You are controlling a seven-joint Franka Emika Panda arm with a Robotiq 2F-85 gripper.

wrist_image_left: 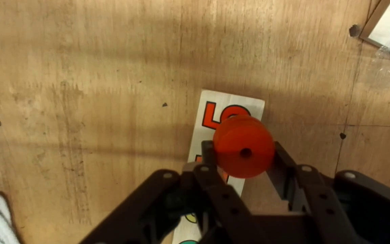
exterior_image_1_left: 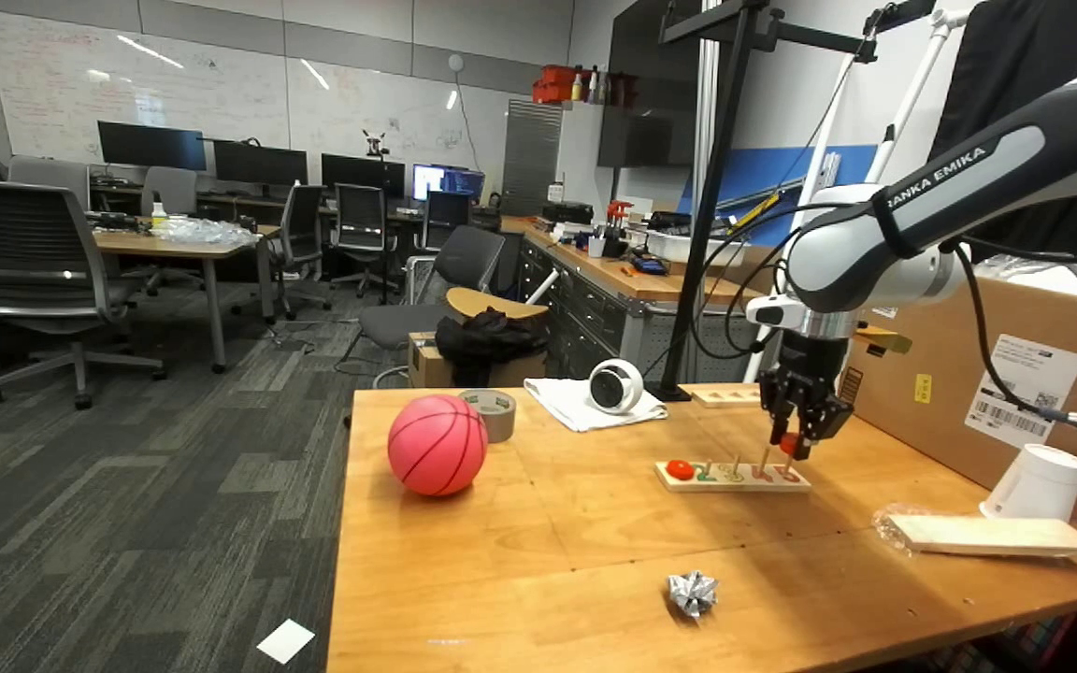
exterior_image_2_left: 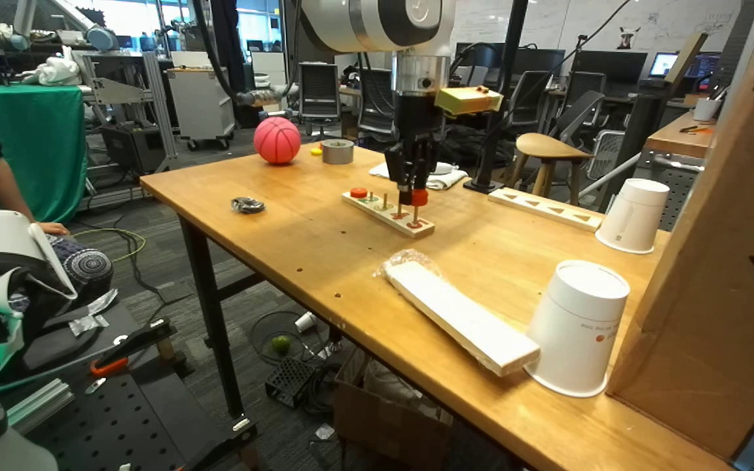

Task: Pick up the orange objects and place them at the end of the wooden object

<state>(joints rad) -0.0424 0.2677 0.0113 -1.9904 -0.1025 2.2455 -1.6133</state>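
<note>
"What is held by the black gripper?"

"A small, round, orange-red piece with a hole in its face; the jaws are drawn in against it from both sides. Whether one piece or a stack is held cannot be told."

"And where?"

"Above one end of the thin, flat, pale wooden board. An upright wooden peg is seen just beneath, though whether its tip is covered cannot be told. At the opposite end, a second round orange-red piece is seen in both exterior views."

"What else is carried by the brown wooden desk?"

"A large pinkish-red ball with dark seams is placed near a grey roll of tape. Well apart from them, a pale wooden block in clear plastic is laid just beside an upturned white paper cup."
</note>
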